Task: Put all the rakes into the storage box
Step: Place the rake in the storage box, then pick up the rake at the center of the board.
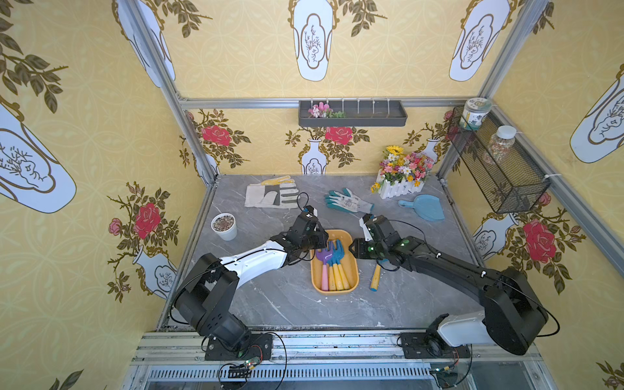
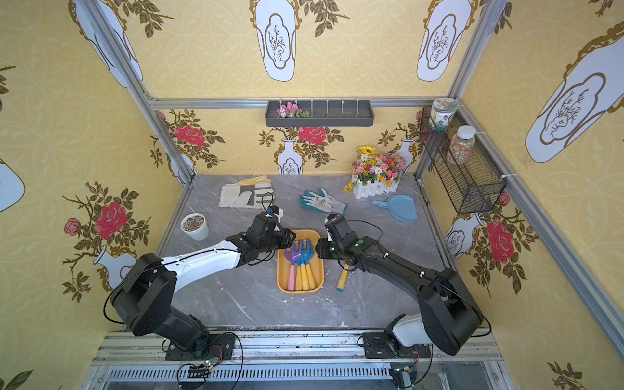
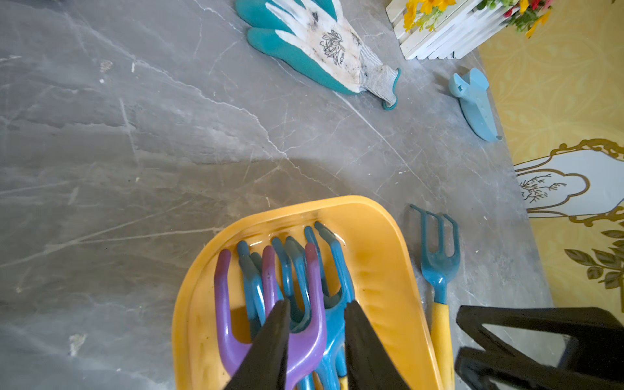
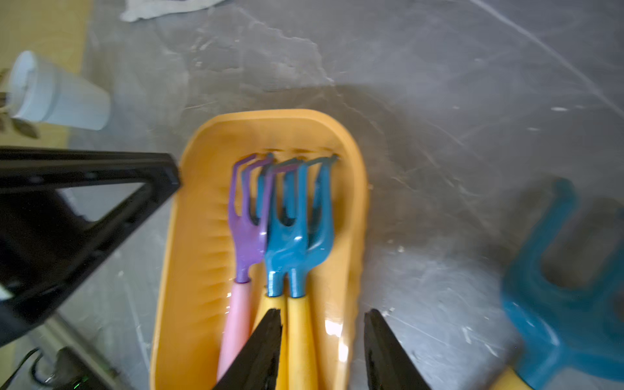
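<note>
the storage box (image 1: 334, 291) sits in the middle of the grey stone-look table (image 1: 270, 304). it is a shallow yellow-orange tray with rounded corners and a low rim, its long side running near to far. lying in it side by side are a purple rake (image 1: 320, 255) on a pink handle, at the left, and blue rakes (image 1: 337, 252) on yellow handles to its right. i count at least two blue ones, their heads overlapping. they are glossy plastic, each with three curved tines. they all lie along the box's length, tines toward the far end and handles toward the near end. another one, the loose rake (image 3: 439, 266), blue-headed with a yellow handle, lies on the table just right of the box, outside the rim. its tines also point far and its handle near, slightly off the box's line. in both top views the right arm covers its head. the left gripper (image 3: 317, 304) hangs over the rake heads in the box, jaws a narrow gap apart above the purple and blue heads; i cannot tell whether the fingers touch them. the right gripper (image 4: 324, 312) hovers at the box's right edge, jaws partly apart and gripping nothing. the teal glove (image 3: 324, 44) carries a black flower drawing. the jar (image 1: 474, 113) on the wire basket (image 1: 499, 175) has a label too small to read.
</note>
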Robot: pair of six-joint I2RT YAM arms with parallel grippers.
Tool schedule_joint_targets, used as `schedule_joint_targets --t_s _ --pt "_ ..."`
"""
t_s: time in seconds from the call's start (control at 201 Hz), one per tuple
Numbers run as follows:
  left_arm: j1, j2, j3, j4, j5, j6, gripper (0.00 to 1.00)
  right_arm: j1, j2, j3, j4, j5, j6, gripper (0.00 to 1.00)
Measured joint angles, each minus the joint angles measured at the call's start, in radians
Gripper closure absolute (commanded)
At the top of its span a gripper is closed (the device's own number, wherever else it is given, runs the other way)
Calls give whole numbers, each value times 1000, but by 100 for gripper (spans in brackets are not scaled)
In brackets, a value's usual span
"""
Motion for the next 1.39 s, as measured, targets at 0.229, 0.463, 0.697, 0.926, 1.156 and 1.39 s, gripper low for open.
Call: schedule_joint_targets --t_s 0.229,0.463,0.697,0.926,1.156,1.39 --pt "-1 0 -5 41 14 -22 61 -4 1 -35 -146 180 76 55" --pt "-2 13 -5 56 19 -29 57 -19 31 -71 -187 189 90 56" --pt "-2 11 -10 60 25 -32 56 -21 150 -64 -185 149 67 68" --pt "-2 4 -19 61 25 -33 56 -21 178 -40 -157 134 39 100" --pt "-2 23 -8 88 51 -40 48 -35 90 -69 -158 129 44 100" --pt "-2 25 -8 180 164 -40 43 -64 -48 -40 -134 128 42 100"
